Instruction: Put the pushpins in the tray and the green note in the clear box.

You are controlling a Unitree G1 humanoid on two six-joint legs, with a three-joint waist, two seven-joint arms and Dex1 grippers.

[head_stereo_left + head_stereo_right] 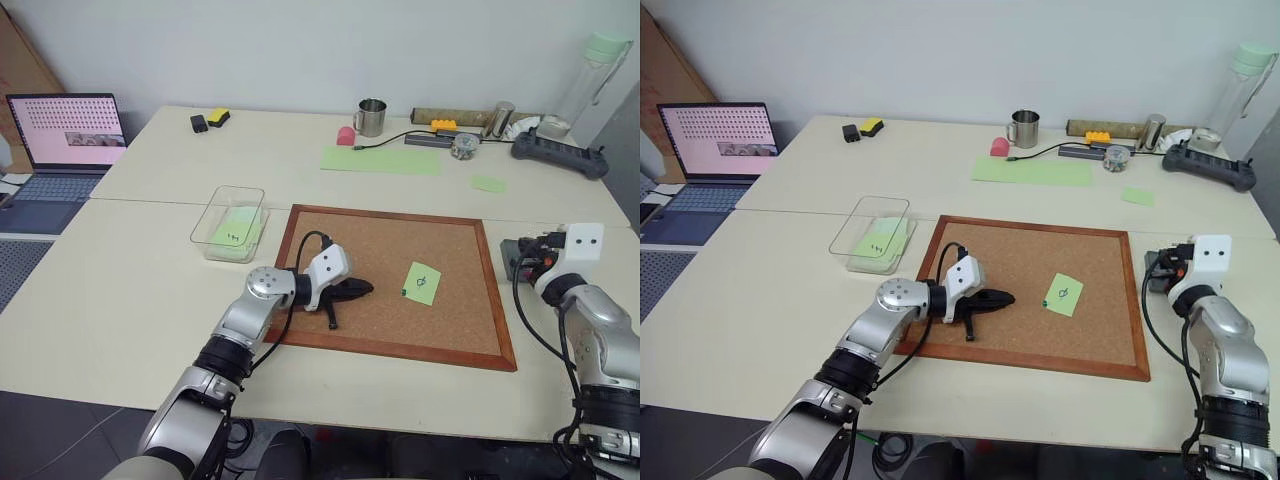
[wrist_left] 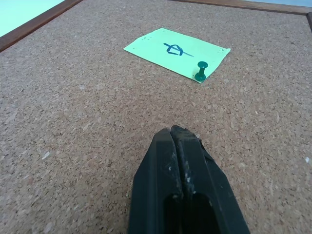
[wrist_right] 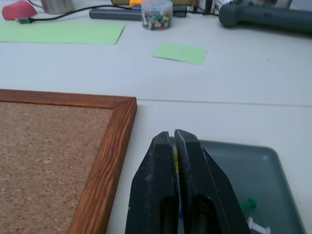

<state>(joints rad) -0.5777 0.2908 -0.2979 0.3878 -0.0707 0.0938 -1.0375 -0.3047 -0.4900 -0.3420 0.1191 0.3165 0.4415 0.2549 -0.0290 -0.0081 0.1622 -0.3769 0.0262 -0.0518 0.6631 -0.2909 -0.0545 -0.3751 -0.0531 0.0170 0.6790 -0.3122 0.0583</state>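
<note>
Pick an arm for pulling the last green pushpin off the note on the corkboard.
Right, probably, though the left gripper already rests on the corkboard, pointing at the green pushpin that pins the green note. The right gripper hangs over the tray, off the board.

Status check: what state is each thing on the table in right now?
green note: flat on corkboard, pinned at one corner
green pushpin: stuck upright through note
clear box: lidless, a green note inside
tray: holds pushpins
left pincer: shut, empty
right pincer: shut, above tray
</note>
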